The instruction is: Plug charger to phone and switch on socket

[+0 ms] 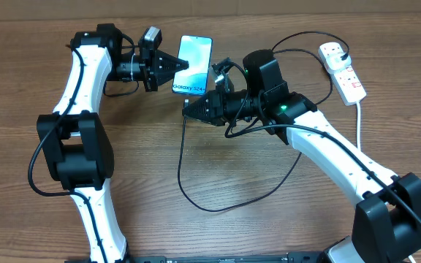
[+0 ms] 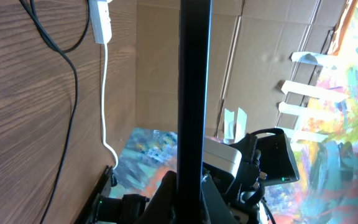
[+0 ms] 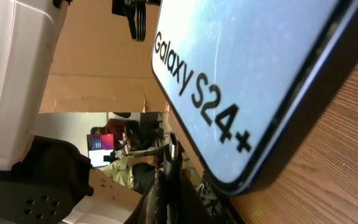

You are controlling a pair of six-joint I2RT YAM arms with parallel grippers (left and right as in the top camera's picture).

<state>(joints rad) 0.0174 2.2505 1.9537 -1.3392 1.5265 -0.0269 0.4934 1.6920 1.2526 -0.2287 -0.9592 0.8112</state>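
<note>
One wood-grain table (image 1: 218, 234) under phone (image 1: 194, 64) and charger (image 1: 181, 168) — cardboard walls (image 2: 157, 62) behind.

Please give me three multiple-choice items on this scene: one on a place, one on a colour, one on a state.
1. Where on the table is the socket? A near left; B far right; C centre.
2. What colour is the charger cable? A white; B red; C black.
3. The phone screen is: A lit; B dark; C face-down.
Key: 1 B, it lies at the far right edge; 2 C, a black loop lies on the table; 3 A, it glows blue with "Galaxy S24+".
</note>
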